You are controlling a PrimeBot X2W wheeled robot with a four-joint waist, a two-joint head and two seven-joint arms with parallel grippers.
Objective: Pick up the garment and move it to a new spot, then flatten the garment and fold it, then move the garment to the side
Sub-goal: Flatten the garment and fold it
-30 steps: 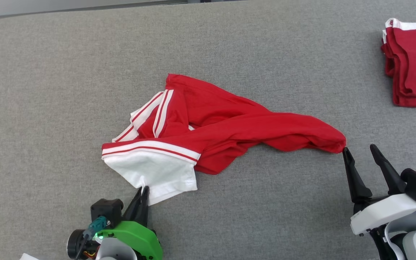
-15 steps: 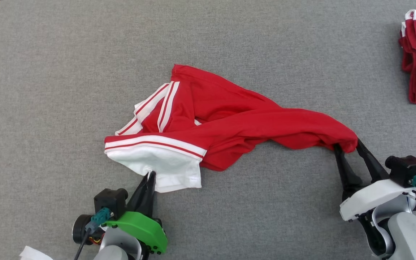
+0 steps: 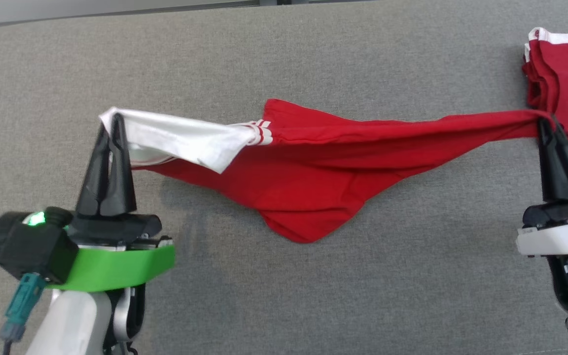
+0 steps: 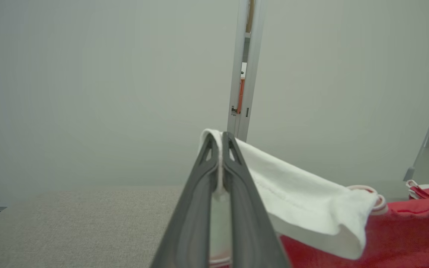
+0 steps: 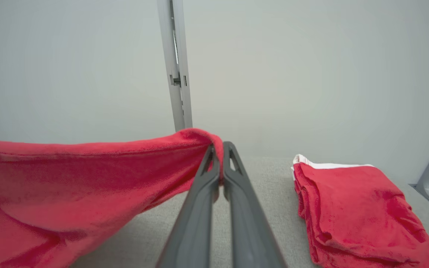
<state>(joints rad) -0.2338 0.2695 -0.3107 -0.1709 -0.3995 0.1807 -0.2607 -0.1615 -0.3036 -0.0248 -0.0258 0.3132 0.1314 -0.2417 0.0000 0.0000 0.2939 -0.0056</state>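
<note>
Surface: grey felt-like tabletop (image 3: 284,296), pale wall (image 4: 88,93) behind
Landmark: folded stack (image 3: 567,74) of red cloth at the tabletop's far right
Garment: red garment (image 3: 313,182) strung out left of the folded stack, middle hanging low
My left gripper (image 3: 111,121): fingers pressed together, pinching the white end, farthest from the stack
My right gripper (image 3: 546,123): fingers pressed together, pinching the red end, just beside the stack

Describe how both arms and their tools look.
Left tool: two long black tapered fingers on a black base, bright green wrist shell, black camera block with a green light, teal connector, pale grey forearm. Right tool: same black fingers, white wrist shell, grey forearm.
</note>
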